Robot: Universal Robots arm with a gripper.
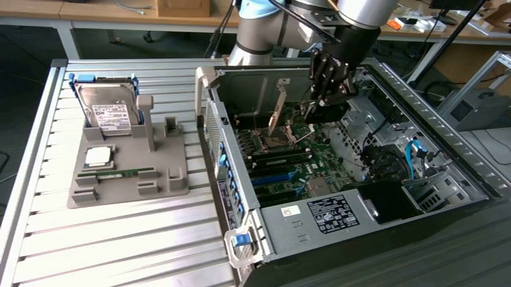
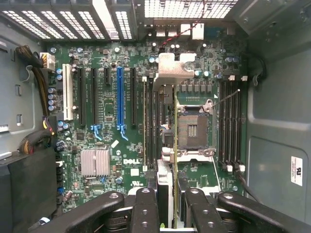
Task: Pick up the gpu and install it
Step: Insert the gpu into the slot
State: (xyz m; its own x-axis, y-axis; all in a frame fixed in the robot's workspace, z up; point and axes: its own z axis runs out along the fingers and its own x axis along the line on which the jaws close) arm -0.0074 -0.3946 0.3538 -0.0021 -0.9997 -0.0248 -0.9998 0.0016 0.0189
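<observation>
Fingers (image 2: 145,208) are clamped on the gpu (image 2: 165,189), one black jointed pair pressing each flat face. It hangs inside the open case, above the board and not in any slot.

Going from the exterior view's left: the worktop (image 1: 119,251) is ribbed aluminium slats. On it sits a matte grey moulded holder (image 1: 128,179) with pockets. The silver hard drive (image 1: 108,107) with its white label leans in the rear pocket. A square shiny CPU chip (image 1: 100,156) lies flat in the middle, and the slim green memory stick (image 1: 119,173) lies in a groove near the front.

Next over is the tower case (image 1: 343,209), lying on its side with bare steel walls and a black shell. A green motherboard (image 1: 319,149) lines the bottom.

In the wrist view the card is edge-on, a thin dark slab. Its long axis runs from the fingers out to the bent silver bracket (image 2: 170,68) at the far end. It sits alongside the empty CPU socket (image 2: 192,128), parallel to the long blue slot (image 2: 119,97). A finned silver heatsink (image 2: 95,162) sits beyond that slot.
</observation>
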